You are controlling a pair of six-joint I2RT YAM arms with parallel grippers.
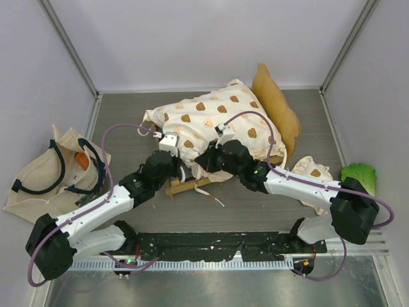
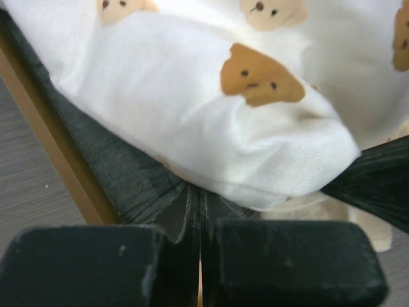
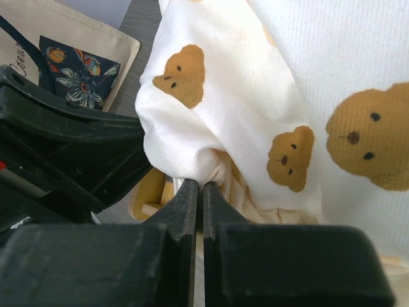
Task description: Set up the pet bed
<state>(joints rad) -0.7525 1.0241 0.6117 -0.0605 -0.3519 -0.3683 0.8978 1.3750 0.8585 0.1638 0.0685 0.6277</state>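
Observation:
The pet bed stands mid-table, its light-wood headboard [image 1: 276, 102] at the far right. The cream bear-print cushion [image 1: 214, 118] lies bunched on it. My left gripper [image 1: 170, 144] is at the cushion's near left edge. In the left wrist view it [image 2: 199, 199] is shut, pinching the grey fabric base [image 2: 137, 176], which puckers into the jaws beside the wooden side rail [image 2: 48, 137], under the cushion [image 2: 192, 121]. My right gripper [image 1: 220, 135] is at the cushion's near edge. In the right wrist view it [image 3: 200, 187] is shut on a fold of the cushion [image 3: 255, 102].
A beige tote bag with black handles [image 1: 45, 173] lies at the left, also in the right wrist view [image 3: 73, 54]. A small bear-print pillow [image 1: 312, 171] and the green lettuce toy [image 1: 360, 174] lie at the right. My left arm [image 3: 64, 150] is close beside the right gripper.

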